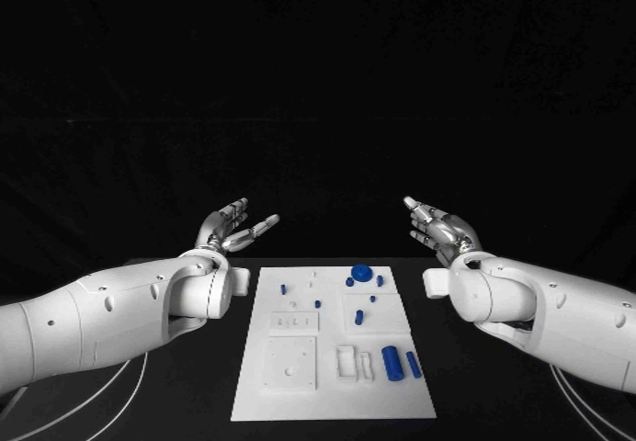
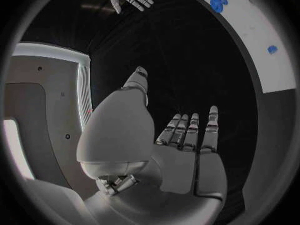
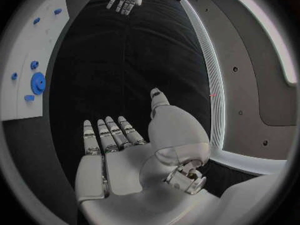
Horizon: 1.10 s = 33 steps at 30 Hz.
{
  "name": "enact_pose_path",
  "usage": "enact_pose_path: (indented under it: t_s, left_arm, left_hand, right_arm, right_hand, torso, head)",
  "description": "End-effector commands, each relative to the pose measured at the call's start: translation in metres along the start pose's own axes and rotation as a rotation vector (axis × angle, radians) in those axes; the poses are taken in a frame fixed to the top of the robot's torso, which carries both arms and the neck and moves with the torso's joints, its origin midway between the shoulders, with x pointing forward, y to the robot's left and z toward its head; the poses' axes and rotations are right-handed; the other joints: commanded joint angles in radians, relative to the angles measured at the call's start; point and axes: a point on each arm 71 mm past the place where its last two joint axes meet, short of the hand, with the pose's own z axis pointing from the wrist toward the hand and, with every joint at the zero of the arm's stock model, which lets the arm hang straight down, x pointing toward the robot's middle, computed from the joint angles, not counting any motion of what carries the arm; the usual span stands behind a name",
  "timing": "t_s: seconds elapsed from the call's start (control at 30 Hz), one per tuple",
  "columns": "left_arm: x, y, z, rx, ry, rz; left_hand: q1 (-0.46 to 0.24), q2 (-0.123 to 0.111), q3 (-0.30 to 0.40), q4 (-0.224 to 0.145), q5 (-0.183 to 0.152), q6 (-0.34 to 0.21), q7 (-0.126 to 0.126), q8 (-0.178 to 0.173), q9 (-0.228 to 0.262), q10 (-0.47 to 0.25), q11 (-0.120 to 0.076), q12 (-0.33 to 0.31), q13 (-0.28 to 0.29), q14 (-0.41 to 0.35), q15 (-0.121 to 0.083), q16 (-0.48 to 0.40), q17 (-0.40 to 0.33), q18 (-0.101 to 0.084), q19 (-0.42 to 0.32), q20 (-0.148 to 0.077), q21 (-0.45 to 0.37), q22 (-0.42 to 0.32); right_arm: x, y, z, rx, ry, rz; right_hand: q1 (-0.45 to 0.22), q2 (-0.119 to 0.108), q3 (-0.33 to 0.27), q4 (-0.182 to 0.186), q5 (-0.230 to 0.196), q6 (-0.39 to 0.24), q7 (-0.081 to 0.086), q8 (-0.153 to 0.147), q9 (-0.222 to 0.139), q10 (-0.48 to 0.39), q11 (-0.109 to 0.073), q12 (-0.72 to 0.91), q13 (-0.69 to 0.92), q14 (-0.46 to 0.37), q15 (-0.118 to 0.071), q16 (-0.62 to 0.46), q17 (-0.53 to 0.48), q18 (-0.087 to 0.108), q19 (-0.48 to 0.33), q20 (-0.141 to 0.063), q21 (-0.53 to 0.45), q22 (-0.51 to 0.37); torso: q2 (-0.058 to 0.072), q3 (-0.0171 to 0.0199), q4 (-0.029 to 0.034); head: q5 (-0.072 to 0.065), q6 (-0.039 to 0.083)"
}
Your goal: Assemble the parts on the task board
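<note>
- Board: white plate, lying flat mid-table between the two arms. Its long axis runs from the robot's body toward the far side of the table.
- Parts: small blue pieces sit scattered over the board. A round disc lies near the far edge; a thick cylinder and a thinner pin lie side by side at the near right, both with long axes running along the board's length. A short peg lies mid-board, same heading.
- Whether the smaller pieces are seated in holes or loose cannot be told.
- Left hand: raised beyond the board's far left corner, well apart from it, fingers spread, holding nothing.
- Right hand: raised beyond the far right corner, mirror posture, fingers spread, holding nothing.
- Progress, as judged: the cylinder and pin lie on their sides, apparently not yet inserted, and neither hand touches any part. Assembly appears at or near its start, with most of the work outstanding.
- White recessed fixtures at the near left look unfilled.
</note>
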Motion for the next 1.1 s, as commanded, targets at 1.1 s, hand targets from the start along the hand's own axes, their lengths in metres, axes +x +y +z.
enact_pose_path:
  t_s: [1.1]
  left_arm:
    - [-0.004,-0.025,-0.013,0.029,0.253,0.024]
  left_hand:
    - [0.034,0.197,0.056,-0.327,0.013,0.657,0.051,0.037,0.038,0.832,0.011,0.033,0.029,0.952,-0.113,0.74,0.393,-0.043,0.592,-0.311,0.875,0.488]
  right_arm:
    - [0.008,0.031,0.035,-0.221,0.304,-1.091]
  right_hand:
    - [0.087,-0.191,0.414,-0.331,0.125,0.744,-0.04,0.035,0.038,0.919,-0.149,0.036,0.037,1.158,-0.239,0.728,0.758,0.02,1.259,-0.351,0.559,0.314]
  torso:
    - [0.072,0.0105,0.0256]
  head:
    - [-0.009,-0.007]
